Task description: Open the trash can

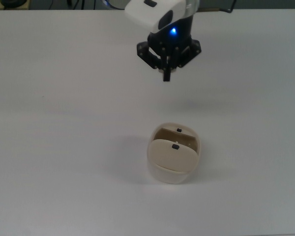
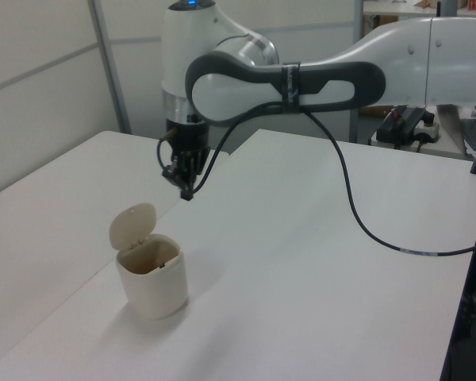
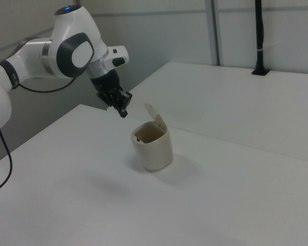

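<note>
You see the trash can (image 1: 174, 160) standing on the white bench (image 1: 64, 123) with its lid (image 2: 132, 225) tipped up and the inside exposed. The gripper (image 1: 166, 77) hangs in the air, holding nothing; its fingers are pressed together into a single point. The trash can sits below the fingers and well apart from them, toward the top view's bottom edge.
</note>
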Controlling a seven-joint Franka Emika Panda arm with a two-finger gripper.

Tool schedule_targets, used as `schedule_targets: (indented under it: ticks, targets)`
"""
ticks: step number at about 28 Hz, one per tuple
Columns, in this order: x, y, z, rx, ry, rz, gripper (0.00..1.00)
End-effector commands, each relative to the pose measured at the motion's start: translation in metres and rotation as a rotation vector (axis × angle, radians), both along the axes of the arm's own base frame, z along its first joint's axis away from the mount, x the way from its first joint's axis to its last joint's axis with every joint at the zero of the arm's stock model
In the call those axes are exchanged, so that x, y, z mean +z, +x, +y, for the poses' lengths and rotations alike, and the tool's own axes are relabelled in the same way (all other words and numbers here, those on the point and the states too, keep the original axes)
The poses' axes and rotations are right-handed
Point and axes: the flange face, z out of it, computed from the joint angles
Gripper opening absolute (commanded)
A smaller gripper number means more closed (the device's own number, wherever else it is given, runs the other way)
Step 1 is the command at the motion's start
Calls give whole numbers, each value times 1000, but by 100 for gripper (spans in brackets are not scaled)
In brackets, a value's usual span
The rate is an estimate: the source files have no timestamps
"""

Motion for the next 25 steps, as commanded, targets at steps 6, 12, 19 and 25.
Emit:
schedule_targets:
  ticks: [6,12,19,25]
  targets:
    - [-11,-39,-22,29,-27,151,0]
    - [10,-57,-36,10,-22,135,0]
    - [23,-72,-57,13,-19,131,0]
    - [36,-80,-81,9,-11,132,0]
